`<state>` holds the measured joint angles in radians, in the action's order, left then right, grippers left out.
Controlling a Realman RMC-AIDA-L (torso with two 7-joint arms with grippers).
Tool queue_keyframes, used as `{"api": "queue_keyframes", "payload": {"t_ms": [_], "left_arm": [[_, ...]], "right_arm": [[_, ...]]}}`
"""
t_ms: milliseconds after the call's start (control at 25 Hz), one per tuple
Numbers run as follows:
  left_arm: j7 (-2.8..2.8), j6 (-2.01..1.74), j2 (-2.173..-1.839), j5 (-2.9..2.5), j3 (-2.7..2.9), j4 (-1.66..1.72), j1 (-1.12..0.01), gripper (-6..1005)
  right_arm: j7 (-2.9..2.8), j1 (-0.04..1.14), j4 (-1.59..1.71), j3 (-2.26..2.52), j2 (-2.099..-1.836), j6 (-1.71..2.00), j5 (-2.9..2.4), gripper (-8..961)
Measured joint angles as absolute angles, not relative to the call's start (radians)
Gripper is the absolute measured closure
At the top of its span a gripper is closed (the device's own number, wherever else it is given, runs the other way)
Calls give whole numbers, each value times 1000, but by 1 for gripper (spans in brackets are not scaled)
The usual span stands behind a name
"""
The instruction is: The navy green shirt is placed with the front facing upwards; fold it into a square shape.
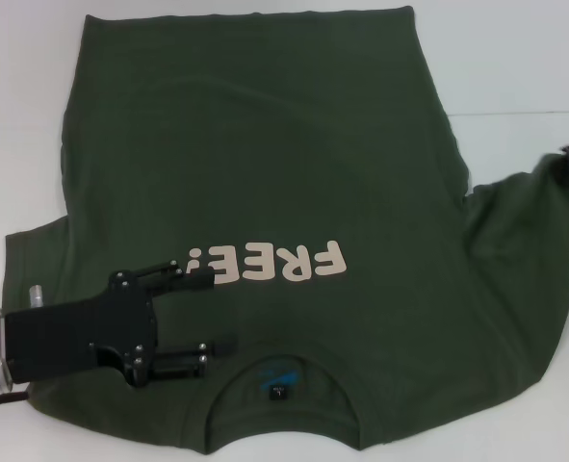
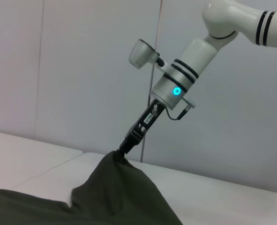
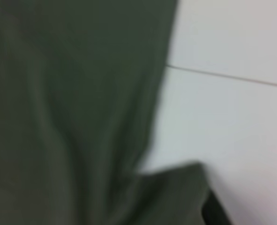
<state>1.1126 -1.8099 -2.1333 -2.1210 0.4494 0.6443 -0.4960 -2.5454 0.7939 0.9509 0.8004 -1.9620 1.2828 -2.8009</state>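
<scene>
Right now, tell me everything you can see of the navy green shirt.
The navy green shirt is dark olive, cotton-looking, lying front up on the white table, collar nearest the robot, pale "FREE!" print across the chest, and a small dark neck label. The right gripper pinches its right sleeve, lifting it into a peak. The left gripper, open, is over the left shoulder.

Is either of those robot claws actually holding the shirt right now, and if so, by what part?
Yes. The right gripper is shut on the navy green shirt, pinching the end of its sleeve and lifting it. The left gripper is over the shirt's shoulder, jaws open, holding nothing.
</scene>
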Motion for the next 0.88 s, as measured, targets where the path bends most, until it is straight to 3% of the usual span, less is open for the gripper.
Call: {"api": "queue_keyframes", "payload": {"t_ms": [200,680,880], "left_arm": [[1112,-1810,-2134,-2115,449,644,-495,172],[1112,-1801,-2135,-2112,449,643,-493,172],[1112,-1800,-2135,-2112,449,643,-491,172]], "right_arm": [[-2511,818,977,808,-1978,1370,-2678,851],[-2414,850,984,961,-2074,1332,-2588,828],[-2403,857,968,994,-2084,1281,-2583,819]]}}
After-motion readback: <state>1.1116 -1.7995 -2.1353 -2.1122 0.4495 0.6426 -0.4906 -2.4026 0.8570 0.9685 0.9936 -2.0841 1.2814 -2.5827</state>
